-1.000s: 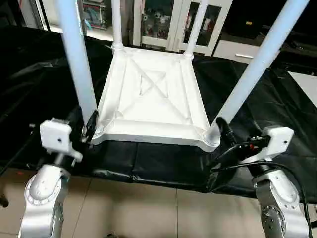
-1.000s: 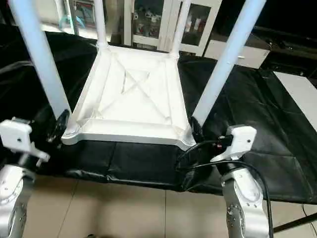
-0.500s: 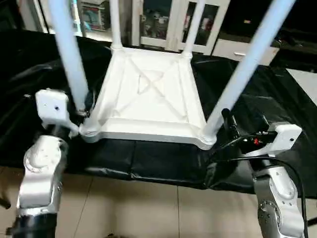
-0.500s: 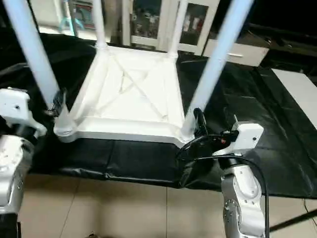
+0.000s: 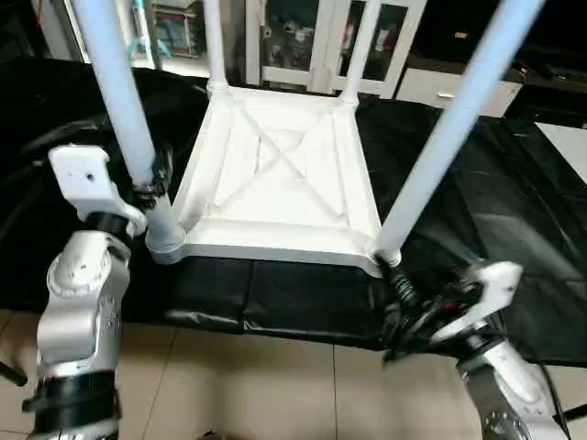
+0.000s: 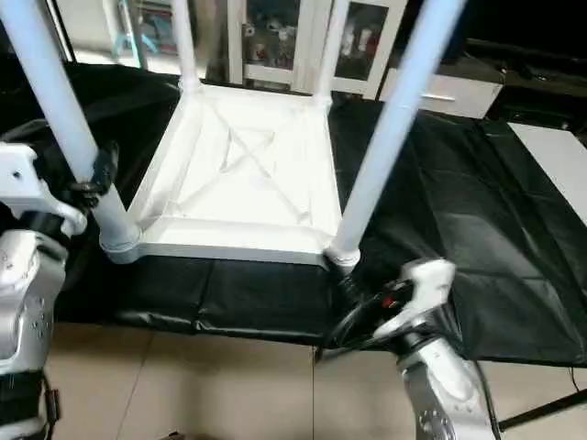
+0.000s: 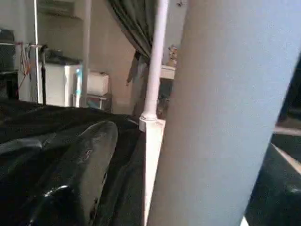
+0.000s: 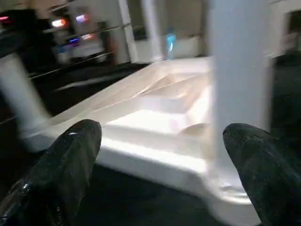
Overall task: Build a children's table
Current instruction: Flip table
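Observation:
The children's table lies upside down, its white X-ribbed tabletop (image 5: 275, 174) on the black cloth. All its legs stand in the corner sockets: two far legs (image 5: 214, 41), a near-left leg (image 5: 119, 101) and a near-right leg (image 5: 449, 128). My left gripper (image 5: 158, 179) sits at the near-left leg just above its socket. In the left wrist view one finger (image 7: 89, 155) stands a little off the leg (image 7: 221, 117), so the jaws are open around it. My right gripper (image 5: 399, 293) hangs open below the near-right corner, apart from the leg; its fingers (image 8: 70, 155) are spread wide.
The black-covered work table (image 5: 514, 211) ends in a front edge just before the tabletop's near side, with tiled floor (image 5: 257, 385) below. Glass-door cabinets (image 5: 293, 37) stand behind. A white surface (image 5: 569, 147) lies at the far right.
My left gripper has risen along the near-left leg and loosened. My right gripper has drawn back and down from the near-right leg's base to below the corner.

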